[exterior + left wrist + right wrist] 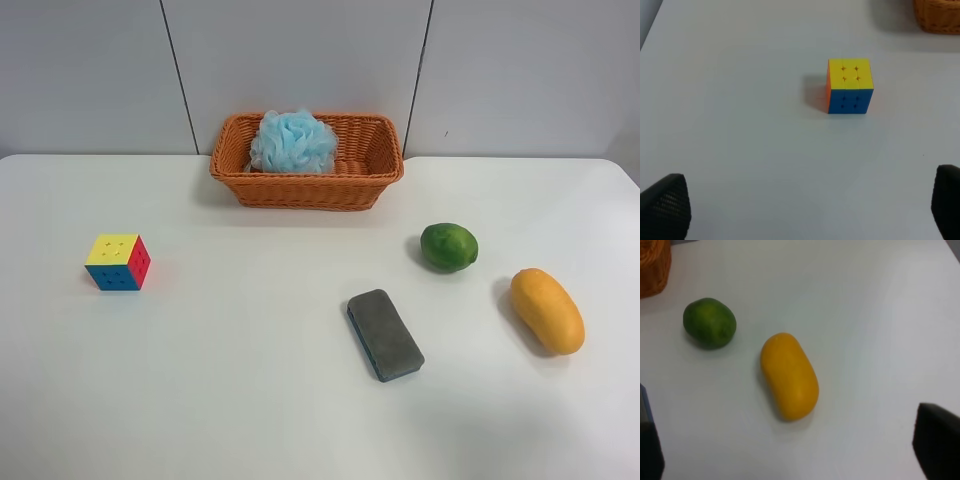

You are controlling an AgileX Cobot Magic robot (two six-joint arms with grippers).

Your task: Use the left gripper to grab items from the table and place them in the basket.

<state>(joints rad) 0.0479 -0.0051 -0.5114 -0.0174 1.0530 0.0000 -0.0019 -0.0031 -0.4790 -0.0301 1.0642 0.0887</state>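
Fingertips of our left gripper (805, 210) sit wide apart and empty above the table (250, 400), the puzzle cube (850, 86) lying ahead between them; our right gripper (790, 450) is likewise spread, holding nothing, over the mango (789, 375) and green fruit (709, 322). We judge the cube light, rigid and slick, best pinched across two opposite flat faces. It stands alone, well apart from the basket (300, 190), where the blue pouf (293, 142) already rests. Nothing blocks the approach; the grey sponge (385, 334) lies near the fruit
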